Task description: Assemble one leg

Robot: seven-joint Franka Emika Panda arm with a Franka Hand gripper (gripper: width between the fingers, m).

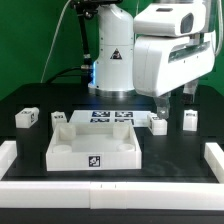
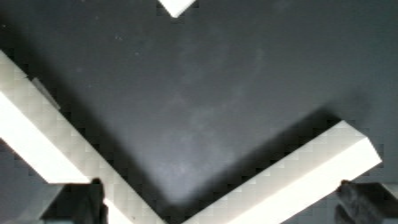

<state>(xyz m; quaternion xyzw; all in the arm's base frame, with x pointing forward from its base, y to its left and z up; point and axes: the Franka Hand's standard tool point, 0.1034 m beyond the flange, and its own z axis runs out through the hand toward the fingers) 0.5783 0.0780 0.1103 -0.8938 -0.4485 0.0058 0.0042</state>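
One large white tray piece (image 1: 65, 155) lies behind the white rails at the front of your black table (image 1: 170, 150), its marker tag facing the exterior camera. Behind it four small white legs lie on the table in a loose row: the far-left leg (image 1: 27, 118) and the inner-left leg (image 1: 58, 117) on the exterior view's left, the inner-right leg (image 1: 158, 124) just off the tray piece's rear corner and the far-right leg (image 1: 189, 120) on the exterior view's right. Between the two pairs the marker board (image 1: 110, 117) lies flat behind the tray piece. Your gripper (image 1: 164, 104) hangs high and well in front of the inner-right leg, clear of it. In the wrist view its fingers (image 2: 71, 205) stand spread wide, nothing held, over dark table and two white edges meeting in a V; which part those belong to you cannot tell. Farthest back stands the arm's base (image 1: 112, 65)
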